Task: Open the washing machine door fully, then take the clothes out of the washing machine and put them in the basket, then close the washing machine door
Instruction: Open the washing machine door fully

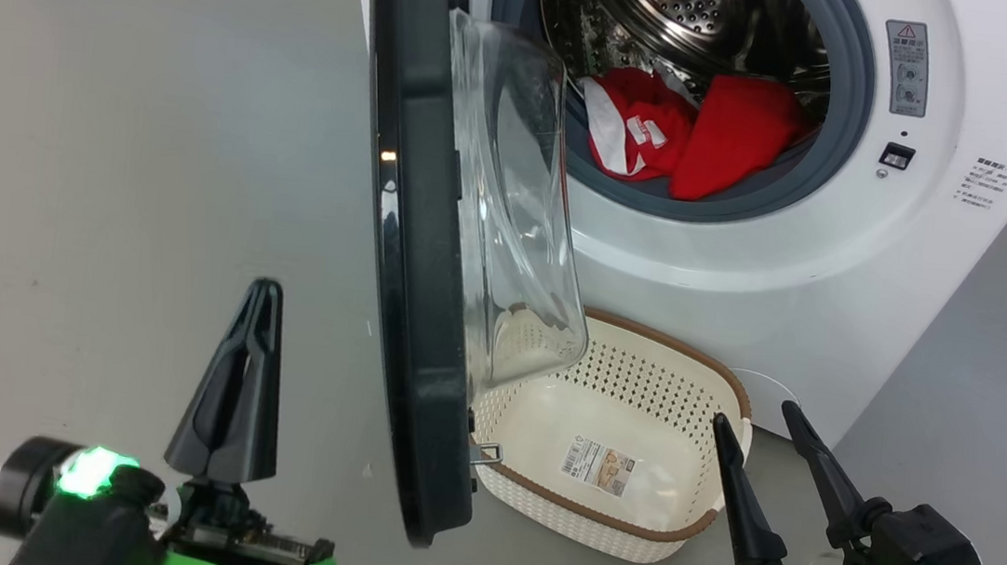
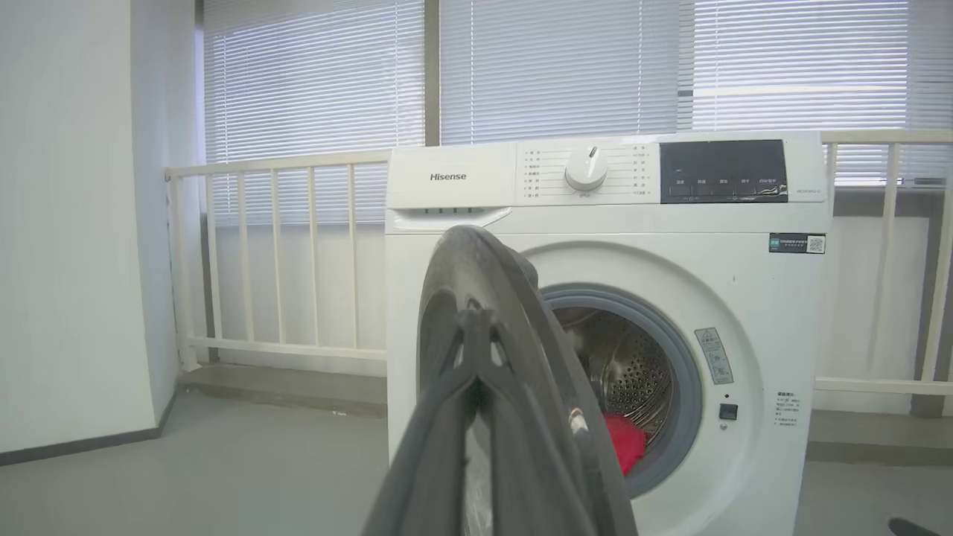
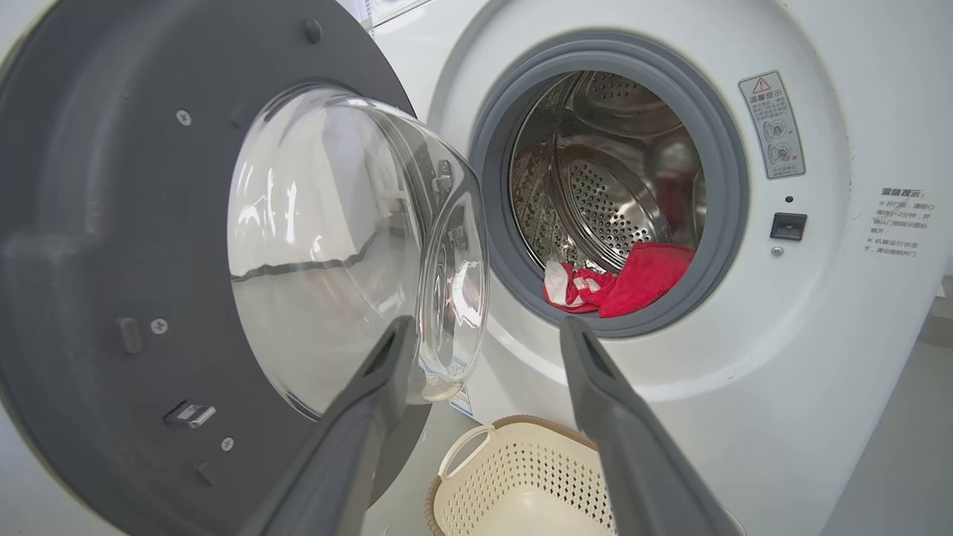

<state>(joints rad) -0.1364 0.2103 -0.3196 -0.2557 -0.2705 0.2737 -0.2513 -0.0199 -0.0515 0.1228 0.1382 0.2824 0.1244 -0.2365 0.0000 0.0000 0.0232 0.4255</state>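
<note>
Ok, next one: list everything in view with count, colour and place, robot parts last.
washing machine: one, white, straight ahead
washing machine door: one, black frame and clear glass bowl, swung open at the machine's left
clothes: at least two, red with white parts, at the drum's front
basket: one, cream with brown rim, on the floor below the opening
railing: one, cream, behind the machine
blinds: pale, behind the railing
left pincer: dark, shut, left of the door
right pincer: dark, open, by the basket's right end
</note>
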